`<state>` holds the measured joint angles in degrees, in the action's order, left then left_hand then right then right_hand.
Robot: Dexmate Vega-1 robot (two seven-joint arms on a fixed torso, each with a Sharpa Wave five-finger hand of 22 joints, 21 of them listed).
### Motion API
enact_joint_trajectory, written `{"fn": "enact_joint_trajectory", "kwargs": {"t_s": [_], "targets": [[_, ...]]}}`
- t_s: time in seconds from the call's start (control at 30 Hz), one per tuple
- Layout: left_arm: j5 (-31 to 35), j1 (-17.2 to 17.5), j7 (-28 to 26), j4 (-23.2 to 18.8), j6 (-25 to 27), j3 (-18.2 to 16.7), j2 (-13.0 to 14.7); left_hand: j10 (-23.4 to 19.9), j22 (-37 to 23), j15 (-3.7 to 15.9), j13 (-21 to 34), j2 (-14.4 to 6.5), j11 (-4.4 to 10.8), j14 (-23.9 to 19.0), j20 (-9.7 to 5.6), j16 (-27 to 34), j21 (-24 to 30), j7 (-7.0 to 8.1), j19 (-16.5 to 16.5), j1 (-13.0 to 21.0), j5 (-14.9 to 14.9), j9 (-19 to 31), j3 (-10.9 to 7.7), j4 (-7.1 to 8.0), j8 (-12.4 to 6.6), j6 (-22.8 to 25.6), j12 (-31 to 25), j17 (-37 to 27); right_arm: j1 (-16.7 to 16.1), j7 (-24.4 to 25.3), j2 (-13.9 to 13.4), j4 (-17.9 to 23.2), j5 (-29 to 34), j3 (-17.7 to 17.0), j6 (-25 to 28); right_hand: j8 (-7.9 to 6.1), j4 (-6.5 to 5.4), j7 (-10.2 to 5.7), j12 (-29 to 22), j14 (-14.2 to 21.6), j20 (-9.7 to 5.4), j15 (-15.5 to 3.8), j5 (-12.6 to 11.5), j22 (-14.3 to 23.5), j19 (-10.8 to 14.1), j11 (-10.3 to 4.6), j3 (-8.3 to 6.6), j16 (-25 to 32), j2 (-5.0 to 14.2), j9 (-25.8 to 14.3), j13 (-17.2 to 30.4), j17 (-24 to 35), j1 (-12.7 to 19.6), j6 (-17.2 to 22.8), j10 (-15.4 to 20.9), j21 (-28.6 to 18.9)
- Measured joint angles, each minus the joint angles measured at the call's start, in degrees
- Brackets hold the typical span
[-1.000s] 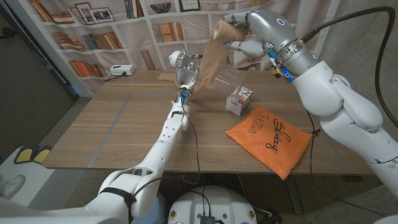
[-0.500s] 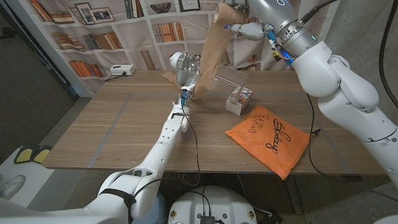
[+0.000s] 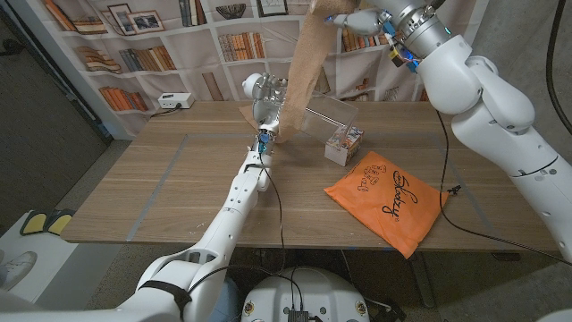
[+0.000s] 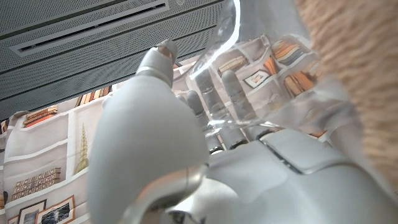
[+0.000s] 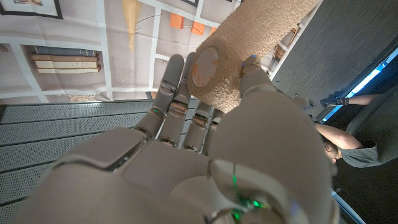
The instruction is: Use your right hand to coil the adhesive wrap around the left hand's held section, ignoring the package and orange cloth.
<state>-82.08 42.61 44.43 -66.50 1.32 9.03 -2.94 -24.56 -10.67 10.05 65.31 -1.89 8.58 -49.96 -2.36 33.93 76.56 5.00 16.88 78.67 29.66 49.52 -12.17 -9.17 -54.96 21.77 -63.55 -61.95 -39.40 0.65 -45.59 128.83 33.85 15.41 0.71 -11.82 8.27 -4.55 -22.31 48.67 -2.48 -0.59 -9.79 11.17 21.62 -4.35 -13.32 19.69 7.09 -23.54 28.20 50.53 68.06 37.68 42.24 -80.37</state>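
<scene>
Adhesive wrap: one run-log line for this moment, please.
right hand holds wrap roll high | left hand part open beside wrap's lower end | strip hanging between

A wooden table [image 3: 179, 179] carried the things, its top made of long planks with pale seams running across it. An orange cloth [image 3: 393, 201] with dark script lettering lay flat on its right part, one corner hanging over the near edge. Just beside the cloth's far corner stood a small printed package [image 3: 343, 143]. A clear plastic box [image 3: 322, 116] rested behind the package.
</scene>
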Motion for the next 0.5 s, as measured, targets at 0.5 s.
{"fn": "enact_joint_trajectory", "kwargs": {"t_s": [0.5], "targets": [[-1.12,1.54,-0.16,-3.87,1.79,1.15,1.21,0.0,0.0,0.0,-0.05,0.14,0.0,0.0,0.21,-0.01,0.0,-0.01,-0.21,0.17,0.0,0.24,0.0,0.0,-0.38,-0.2,0.23,0.0,6.5,-1.44,-0.79,-8.09,-4.81,2.93,-2.18,0.22,0.0,-0.31,0.0,-0.01,-0.17,-0.02,0.05,0.01,-1.22,-0.2,0.0,-0.47,0.0,-0.26,0.02,0.3,0.0,-0.31,-0.2,-0.58]]}}
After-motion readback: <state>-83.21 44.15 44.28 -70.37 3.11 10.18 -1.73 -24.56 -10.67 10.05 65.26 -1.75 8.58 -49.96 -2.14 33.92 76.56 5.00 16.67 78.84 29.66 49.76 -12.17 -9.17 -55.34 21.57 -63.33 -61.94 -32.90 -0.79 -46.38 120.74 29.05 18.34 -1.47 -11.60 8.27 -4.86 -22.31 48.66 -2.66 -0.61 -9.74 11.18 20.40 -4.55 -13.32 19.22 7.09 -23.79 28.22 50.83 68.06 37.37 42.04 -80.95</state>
